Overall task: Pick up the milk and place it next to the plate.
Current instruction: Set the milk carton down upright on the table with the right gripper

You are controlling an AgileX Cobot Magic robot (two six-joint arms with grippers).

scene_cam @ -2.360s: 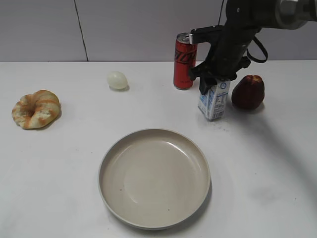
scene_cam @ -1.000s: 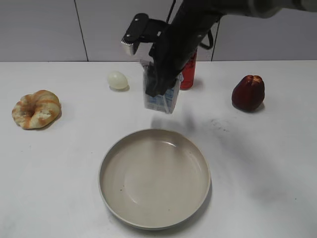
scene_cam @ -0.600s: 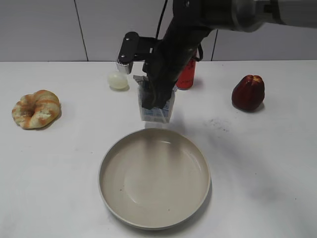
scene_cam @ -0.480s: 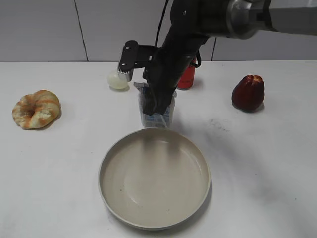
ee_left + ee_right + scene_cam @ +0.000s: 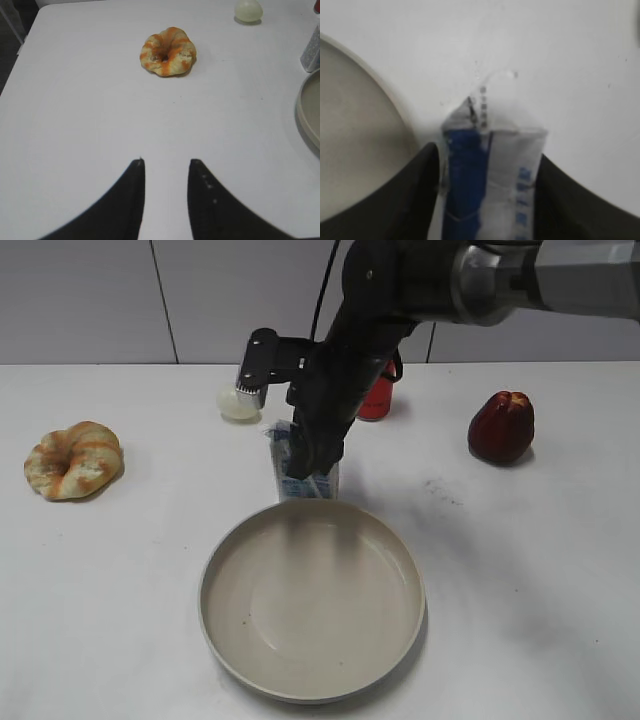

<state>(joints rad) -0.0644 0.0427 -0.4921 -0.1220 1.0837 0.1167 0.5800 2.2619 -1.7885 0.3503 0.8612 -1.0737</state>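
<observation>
The milk (image 5: 296, 486), a small white carton with blue print, is just behind the far rim of the beige plate (image 5: 220, 630). It stands on the table. My right gripper (image 5: 308, 455) is opening around it from above. In the right wrist view the carton (image 5: 492, 175) sits between the two black fingers (image 5: 487, 165), with the plate's rim (image 5: 395, 107) at the left. My left gripper (image 5: 165, 162) is open and empty over bare table; the plate's edge (image 5: 305, 107) and a corner of the carton (image 5: 312, 47) show at its right.
A red soda can (image 5: 375, 395) stands behind the right arm. A dark red apple (image 5: 500, 427) is at the right. A pale egg (image 5: 235, 403) is at the back left, a glazed bread ring (image 5: 72, 460) at the far left, also seen in the left wrist view (image 5: 167, 51).
My right gripper carried the milk from beside the apple leftward past the can, then lowered it down to the plate's far rim. The left arm has not moved.
</observation>
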